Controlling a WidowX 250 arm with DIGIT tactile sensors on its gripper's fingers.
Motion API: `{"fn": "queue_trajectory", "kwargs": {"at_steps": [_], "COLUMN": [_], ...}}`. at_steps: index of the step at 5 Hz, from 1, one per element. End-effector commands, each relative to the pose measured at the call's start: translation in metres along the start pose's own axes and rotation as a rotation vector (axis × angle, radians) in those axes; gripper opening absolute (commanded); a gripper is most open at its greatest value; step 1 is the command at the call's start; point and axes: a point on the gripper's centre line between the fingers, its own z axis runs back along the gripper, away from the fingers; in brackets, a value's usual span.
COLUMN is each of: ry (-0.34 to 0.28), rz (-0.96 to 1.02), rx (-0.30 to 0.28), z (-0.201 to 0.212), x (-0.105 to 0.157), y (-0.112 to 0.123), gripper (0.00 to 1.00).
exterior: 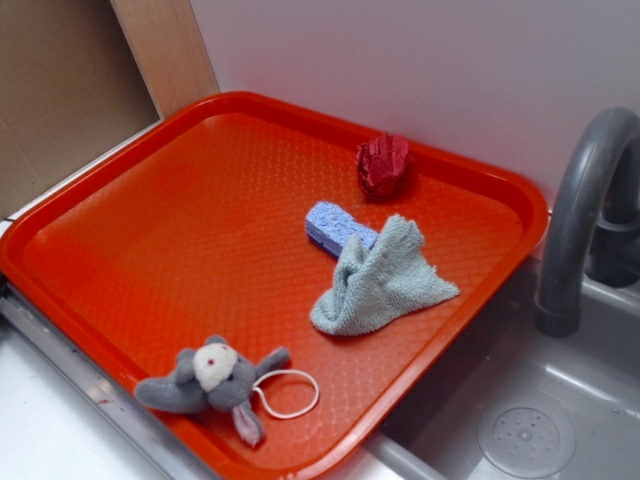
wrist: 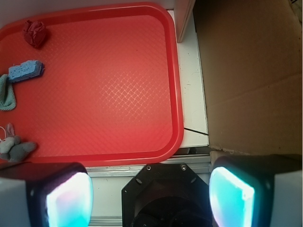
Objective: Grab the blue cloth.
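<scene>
In the exterior view, a big red tray (exterior: pixel 150 240) fills most of the frame. The blue cloth (exterior: pixel 378 283) lies crumpled on the tray, right of the middle. Its upper edge touches and partly covers a blue sponge (exterior: pixel 334 226), which sits just up and left of it. Above them, near the tray's top rim, is a red crumpled ball (exterior: pixel 385 165). At the bottom of the frame a grey toy mouse (exterior: pixel 212 380) lies on the tray with a white loop (exterior: pixel 286 394) of string beside it. On the right side stands a grey tap (exterior: pixel 580 220) over a grey sink (exterior: pixel 520 420). No robot arm shows here.

In the wrist view, the tray (wrist: pixel 109 90) takes up the upper left. The blue cloth (wrist: pixel 6 94) peeks in at the left edge, touching the sponge (wrist: pixel 26 71) above it. The red ball (wrist: pixel 35 33) is in the top left corner and the mouse (wrist: pixel 14 149) is at the lower left. Brown cardboard (wrist: pixel 251 71) fills the right side. The gripper (wrist: pixel 150 194) is at the bottom. Its two fingers (wrist: pixel 66 201) are spread wide apart and hold nothing, well away from the cloth.
</scene>
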Motion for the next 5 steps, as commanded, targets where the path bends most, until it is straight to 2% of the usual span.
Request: {"fn": "queue_trajectory", "kwargs": {"at_steps": [1, 2, 3, 4, 5], "ry": [0.000, -0.016, -0.016, -0.041, -0.034], "rz": [0.000, -0.074, -0.144, -0.243, -0.327], "rx": [0.000, -0.056, -0.084, -0.159, -0.203], "z": [0.000, -0.001, -0.004, -0.012, -0.023], "x": [0.000, 0.011, 0.014, 0.020, 0.022], "y": [0.000, -0.034, -0.067, -0.113, -0.160], "gripper": [1.00, 1.00, 1.00, 1.00, 1.00]}}
